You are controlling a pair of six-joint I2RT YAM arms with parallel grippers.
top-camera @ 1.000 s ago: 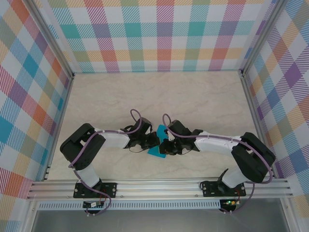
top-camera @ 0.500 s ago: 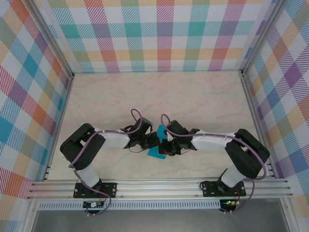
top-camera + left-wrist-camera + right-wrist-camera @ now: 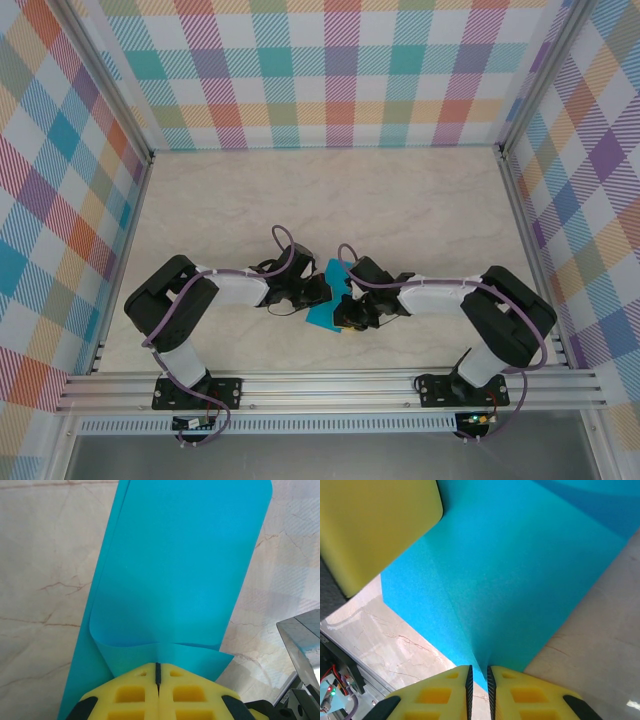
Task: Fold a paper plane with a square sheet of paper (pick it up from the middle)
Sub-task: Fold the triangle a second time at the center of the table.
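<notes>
The teal square sheet of paper sits low over the table centre, held by the left gripper only. In the left wrist view the sheet is doubled over in a soft, uncreased curl. My left gripper is shut on the sheet's near edge, its jaws pressed together. My right gripper sits astride a creased ridge of the sheet, with a thin gap between its jaws. In the top view the left gripper and right gripper almost touch. The sheet has no paper plane shape here.
A beige marble-look table lies beyond the arms, with checked walls on three sides. An aluminium rail runs along the near edge. The left gripper's yellow finger stands close in the right wrist view.
The right arm has drawn in, and its gripper has slid slightly toward the near edge along the paper. The left arm and the paper stay put.
</notes>
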